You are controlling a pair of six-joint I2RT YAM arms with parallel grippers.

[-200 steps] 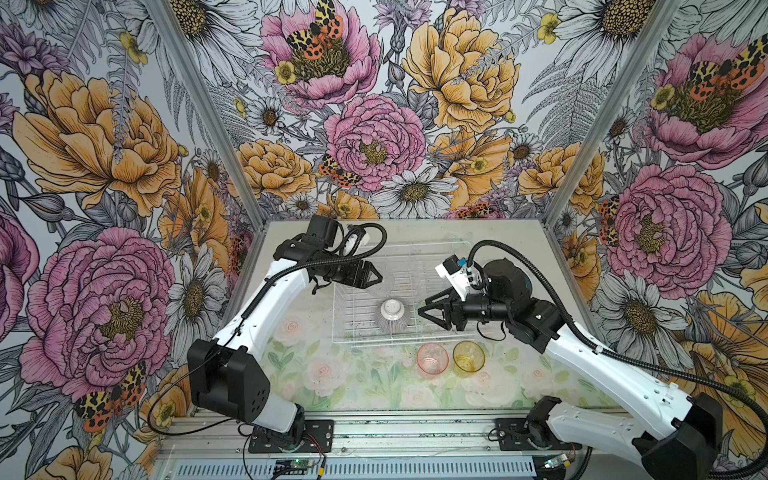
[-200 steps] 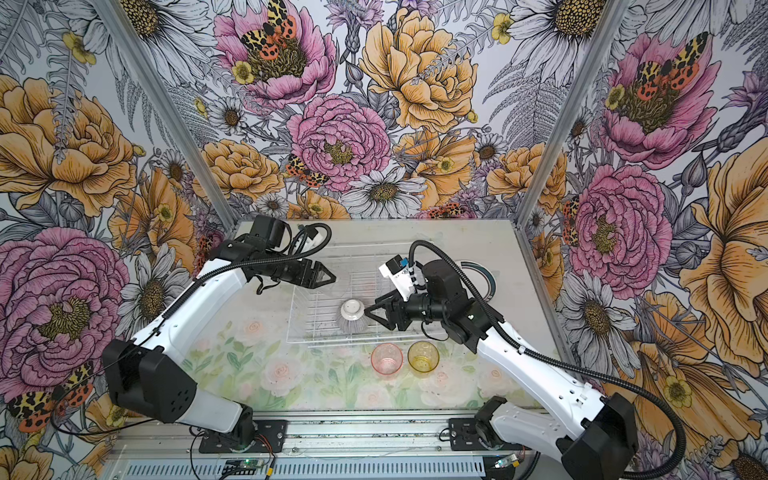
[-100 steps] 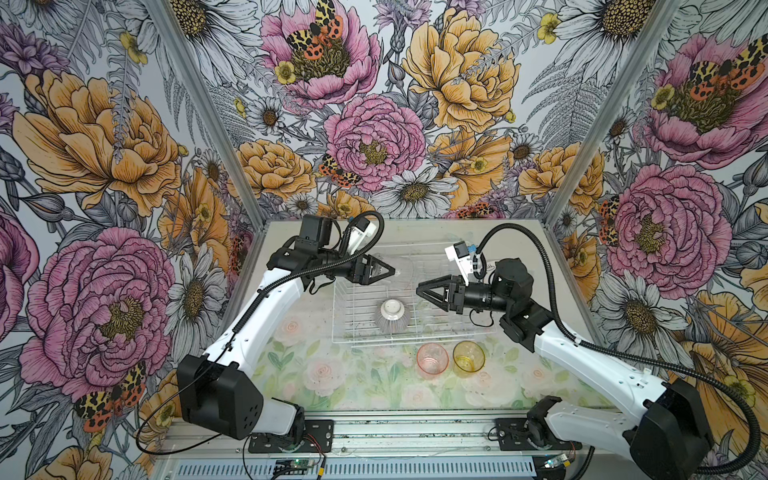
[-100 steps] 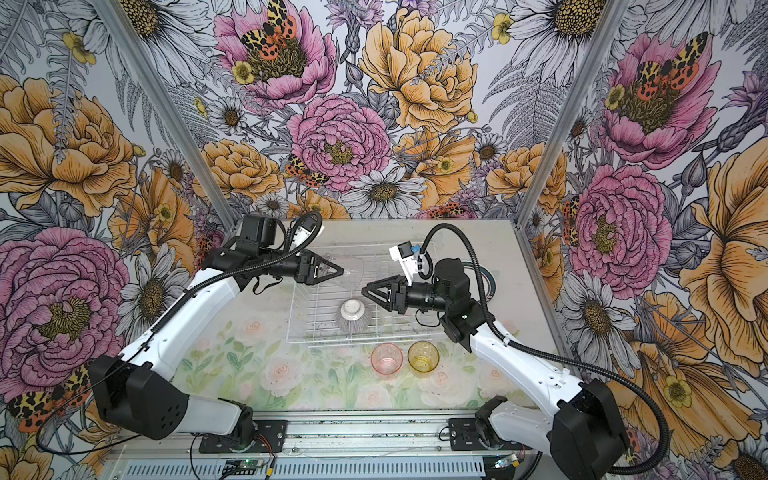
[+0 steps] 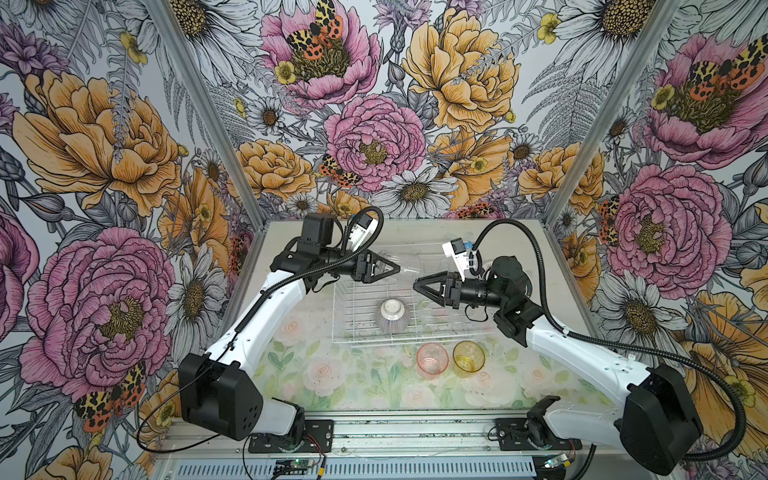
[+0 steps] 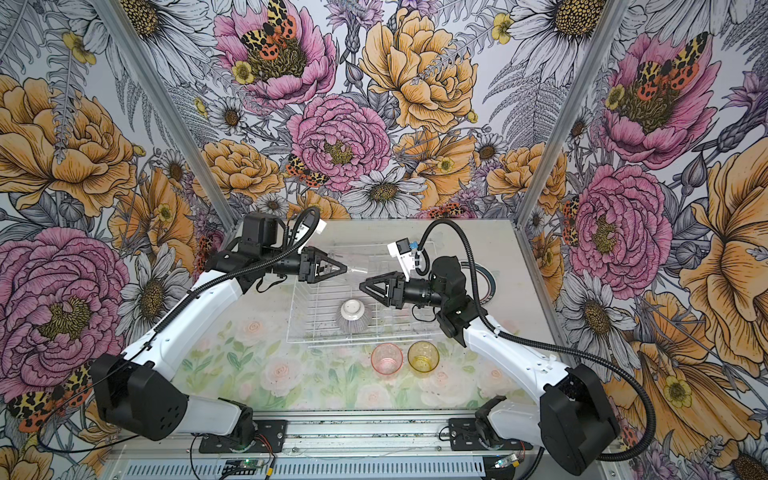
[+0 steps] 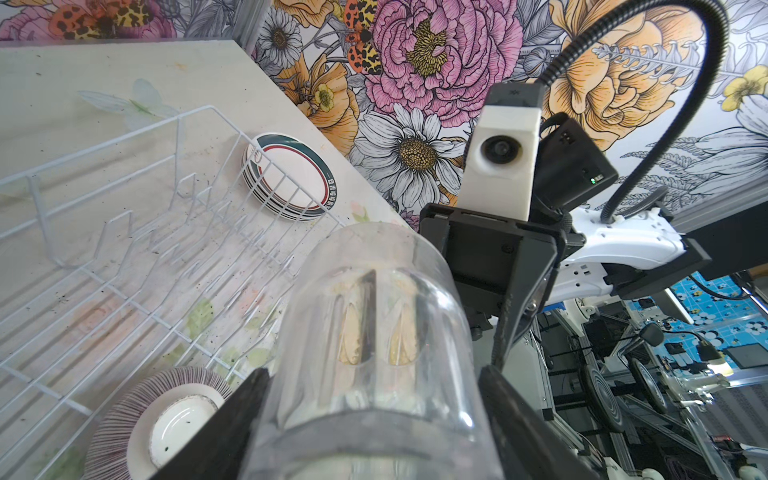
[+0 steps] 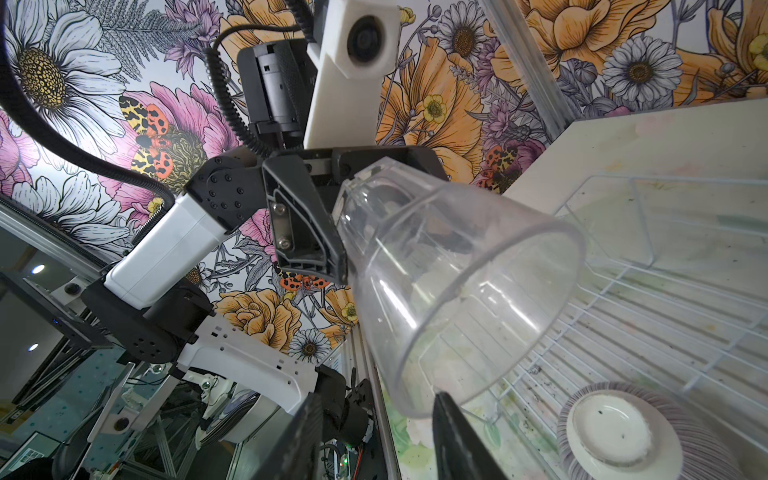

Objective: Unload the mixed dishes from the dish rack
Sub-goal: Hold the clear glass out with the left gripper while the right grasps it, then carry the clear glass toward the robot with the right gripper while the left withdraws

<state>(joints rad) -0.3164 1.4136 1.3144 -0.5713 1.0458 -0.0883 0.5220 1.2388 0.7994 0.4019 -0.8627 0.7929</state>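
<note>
Near front edge of bench: pink tumbler and amber tumbler, both upright, just beside each other, outside the dish rack. Translucent, smooth-walled, slightly tapered.

Rack, white wire grid with upright prongs, mid-bench. Only the bowl sat in it, upside down near its front rim: fine grey-purple ribbing, glossy white foot uppermost.

Above the rack's far half: left claw clamped on the base end of a clear tumbler, held level, mouth toward the right arm. Hard, transparent, flared to the rim.

Right claw faced that mouth, part open, the rim between its tips. Tips just at the rim; contact not clear.

Change over the last second: right claw left the bowl's side, rose and turned level; left claw swung inward with the tumbler. Judged a handover, so the clear tumbler likely joins the two at the front. Slick wall, thin rim: a pinch could slip.

Beyond the rack, toward the bench's right edge: stacked plates, white, teal-and-red rims, already out.
</note>
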